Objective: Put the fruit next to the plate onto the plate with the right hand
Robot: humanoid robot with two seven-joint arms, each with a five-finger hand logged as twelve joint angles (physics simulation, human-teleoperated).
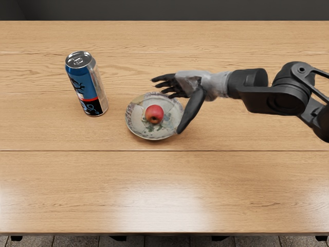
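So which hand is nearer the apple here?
Right. The right hand, open, hovers just right of the apple on the plate; the left hand is out of view.

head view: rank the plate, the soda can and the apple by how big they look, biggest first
1. plate: the widest, and it covers the most area, though the can comes close.
2. soda can: taller than the plate but narrower.
3. apple: clearly the smallest, sitting on the plate.
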